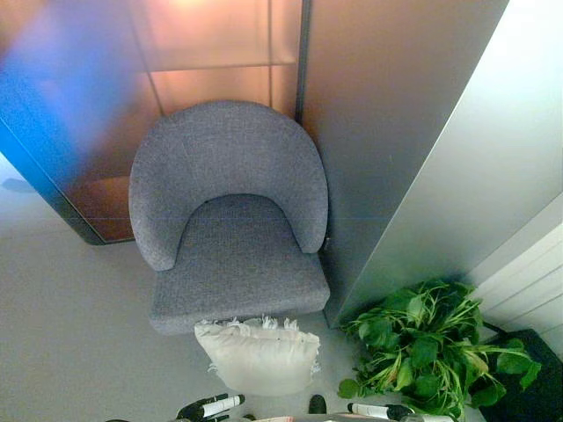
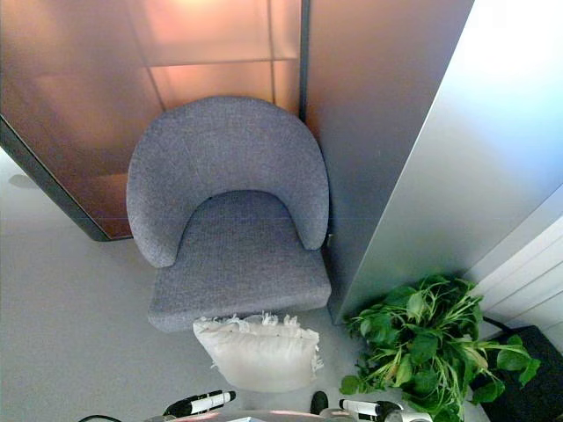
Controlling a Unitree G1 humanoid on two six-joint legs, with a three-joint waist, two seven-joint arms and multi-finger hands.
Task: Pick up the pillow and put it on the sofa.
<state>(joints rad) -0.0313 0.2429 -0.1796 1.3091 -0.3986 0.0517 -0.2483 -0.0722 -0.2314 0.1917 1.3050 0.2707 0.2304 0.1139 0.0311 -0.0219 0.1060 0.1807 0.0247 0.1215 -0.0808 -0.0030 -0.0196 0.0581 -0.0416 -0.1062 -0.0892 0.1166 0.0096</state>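
Observation:
A white pillow (image 1: 258,354) with a fringed top edge lies on the floor, against the front of a grey round-backed sofa chair (image 1: 230,220). The chair's seat (image 1: 237,264) holds nothing. My left hand (image 1: 209,408) shows at the bottom edge, just below the pillow's lower left corner, apart from it, fingers straight. My right hand (image 1: 380,411) shows at the bottom edge, right of the pillow and by the plant, fingers straight. Both hands hold nothing.
A green leafy plant (image 1: 422,347) stands on the floor right of the pillow. A grey wall panel (image 1: 387,132) rises right of the chair. A brown glass wall (image 1: 202,53) stands behind it. Open floor (image 1: 70,325) lies to the left.

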